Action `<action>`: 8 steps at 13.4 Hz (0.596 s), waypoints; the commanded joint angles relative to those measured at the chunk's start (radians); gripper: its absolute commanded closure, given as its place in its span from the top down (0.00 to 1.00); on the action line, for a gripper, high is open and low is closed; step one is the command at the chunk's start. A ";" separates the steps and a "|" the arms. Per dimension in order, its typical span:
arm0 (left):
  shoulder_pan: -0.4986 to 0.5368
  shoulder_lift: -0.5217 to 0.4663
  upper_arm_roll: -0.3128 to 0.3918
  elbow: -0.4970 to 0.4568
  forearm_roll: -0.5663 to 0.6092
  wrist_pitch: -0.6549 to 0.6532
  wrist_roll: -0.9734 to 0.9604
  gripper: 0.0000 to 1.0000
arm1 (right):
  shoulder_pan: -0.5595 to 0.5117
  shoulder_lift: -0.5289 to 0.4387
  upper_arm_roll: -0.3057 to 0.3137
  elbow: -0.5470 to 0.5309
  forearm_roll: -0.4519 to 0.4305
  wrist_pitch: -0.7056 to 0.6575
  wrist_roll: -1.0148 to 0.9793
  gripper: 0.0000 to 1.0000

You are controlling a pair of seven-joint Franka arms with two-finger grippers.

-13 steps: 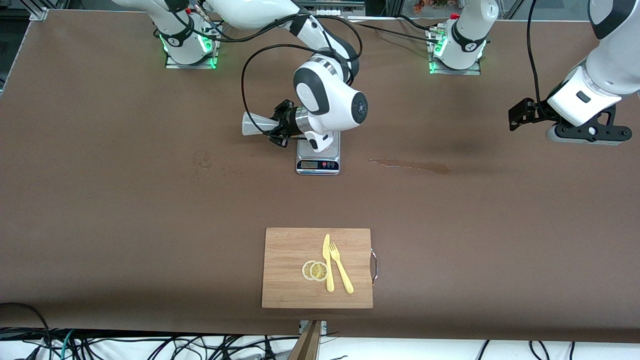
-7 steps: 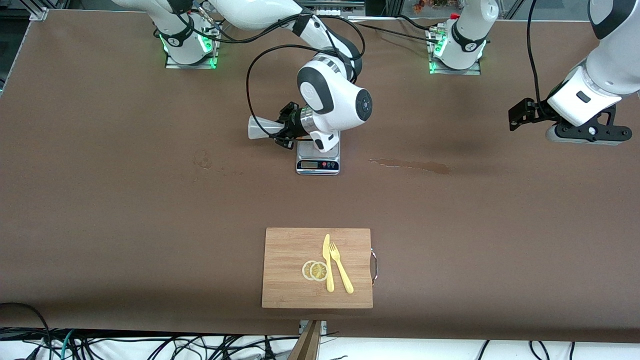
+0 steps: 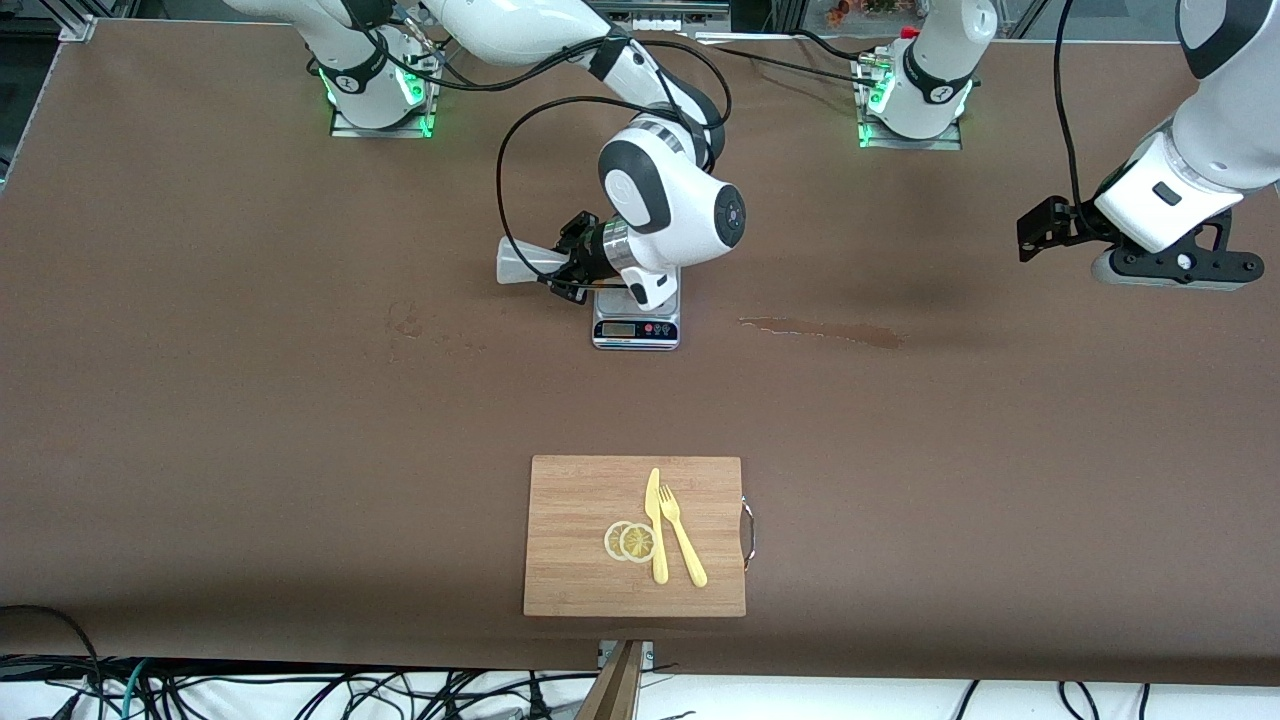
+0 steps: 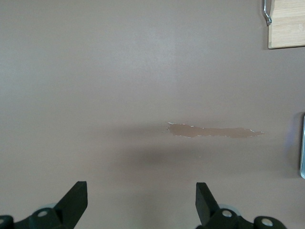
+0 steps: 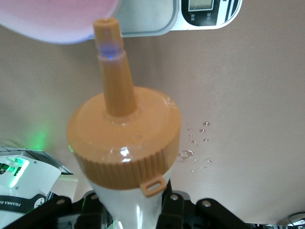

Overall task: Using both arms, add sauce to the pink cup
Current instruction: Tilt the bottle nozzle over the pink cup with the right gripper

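The right gripper (image 3: 562,268) is clamped on the sauce bottle (image 3: 525,262), carrying it tipped over on its side above the worktop (image 3: 250,420) beside the scale (image 3: 636,318). In the right wrist view the orange cap (image 5: 125,142) fills the shot and its thin nozzle (image 5: 112,67) points right at the rim of the pink cup (image 5: 57,21), which seems to sit on the scale's platform; in the front view the arm's wrist hides the cup entirely.

To do this pour well, I'd say the nozzle tip needs to sit squarely over the cup's mouth before any squeeze, not at the rim's edge where it looks to be now. A steady tilt and a gentle press should keep sauce off the scale. Droplets (image 5: 196,143) already speckle the worktop near the bottle, so drips are a real risk.

The bottle itself: translucent whitish body widening toward its base, ribbed orange cap with a small tab, and a slim tapered spout.

The left gripper (image 3: 1040,232) waits with fingers spread over the left arm's end of the worktop, near a brownish smear (image 4: 214,130).
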 commanded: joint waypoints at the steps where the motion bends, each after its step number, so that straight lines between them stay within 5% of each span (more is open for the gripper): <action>1: 0.005 -0.009 -0.002 0.010 0.003 -0.013 0.005 1.00 | 0.015 0.016 -0.019 0.043 -0.012 -0.031 0.002 0.00; 8: 0.007 -0.009 -0.001 0.009 0.003 -0.013 0.005 1.00 | 0.053 0.016 -0.050 0.045 -0.013 -0.057 0.002 0.00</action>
